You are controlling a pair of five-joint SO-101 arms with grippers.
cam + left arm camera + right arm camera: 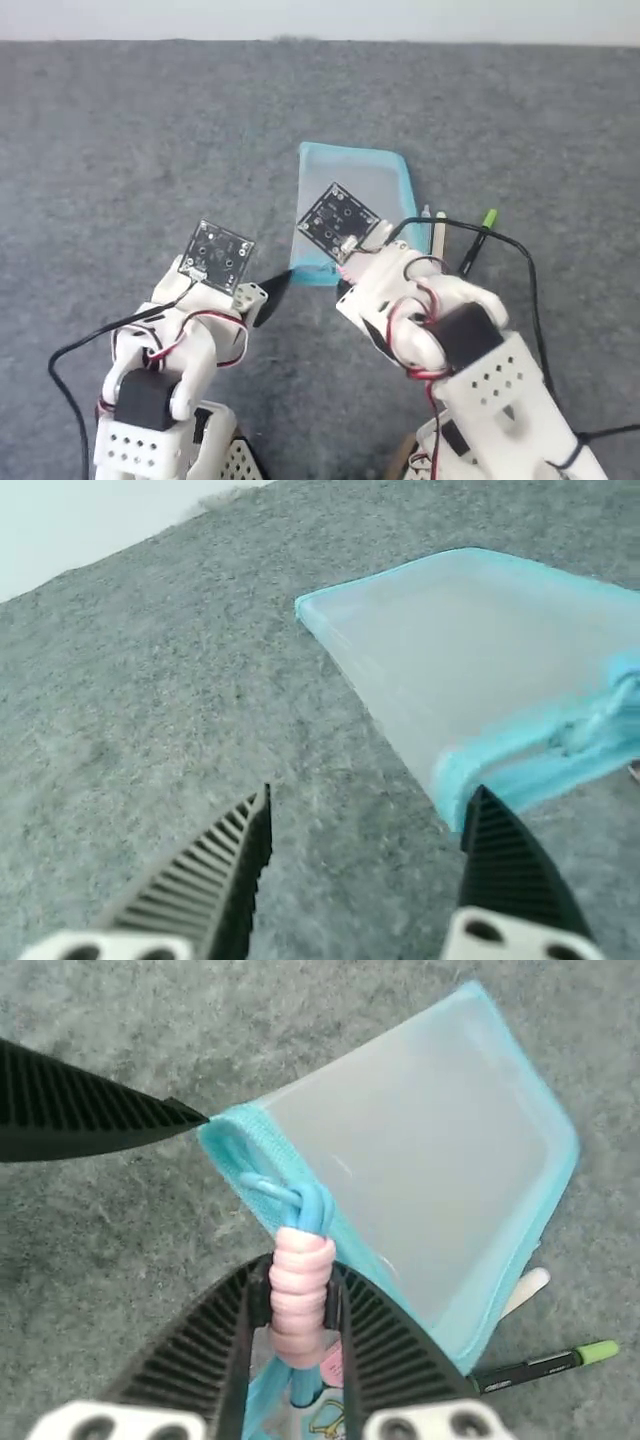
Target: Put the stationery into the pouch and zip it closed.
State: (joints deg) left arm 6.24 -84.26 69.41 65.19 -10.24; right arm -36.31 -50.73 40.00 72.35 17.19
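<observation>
Right wrist view: right end effector (298, 1270) grips pull (299, 1300) of pouch (420, 1160); left end effector (370, 802) open. Likely unzipping; next, brace pouch.

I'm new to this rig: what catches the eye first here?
A translucent blue pouch lies mid-table on grey felt. The right gripper is shut on its pink zipper pull, while the left gripper stands open at the pouch's near corner. A green-capped pen lies beside the pouch, outside it.
</observation>
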